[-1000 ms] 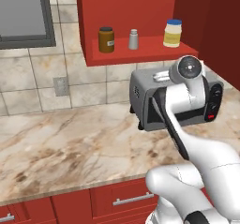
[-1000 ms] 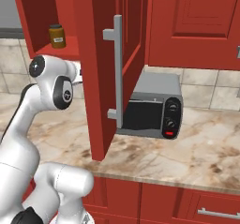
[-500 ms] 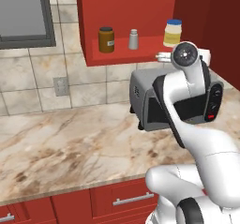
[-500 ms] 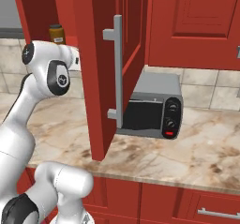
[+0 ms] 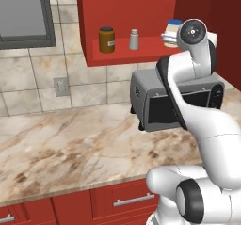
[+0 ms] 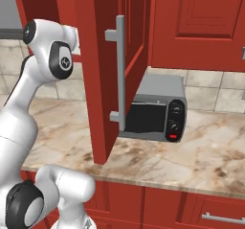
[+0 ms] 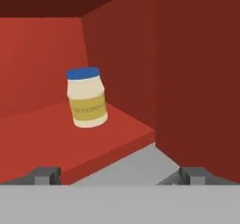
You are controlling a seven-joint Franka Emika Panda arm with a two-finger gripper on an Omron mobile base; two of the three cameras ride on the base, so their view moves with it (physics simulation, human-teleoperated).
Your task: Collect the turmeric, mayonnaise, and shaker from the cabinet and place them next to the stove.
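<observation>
From the left base view, the red wall cabinet (image 5: 141,54) has its open shelf holding 3 small containers in a row: the amber-brown turmeric jar with a dark lid (image 5: 107,40) at the left, the tiny grey metal shaker (image 5: 134,39) in the middle, and the pale cream mayonnaise jar with a blue lid (image 5: 172,33) at the right, partly hidden by the white arm's raised wrist. Below the shelf a grey toaster oven (image 5: 160,104) sits on the marbled beige counter (image 5: 66,148).

From the right base view, the cabinet's open red door with a long grey handle (image 6: 119,70) hangs between the arm and the toaster oven, which stands on the counter behind it.

In the hand view, the gripper (image 7: 119,176) has its 2 dark fingertips (image 7: 47,174) spread wide with nothing between them. The mayonnaise stands ahead on the shelf floor, near the cabinet's inner corner, well apart from the fingertips.
</observation>
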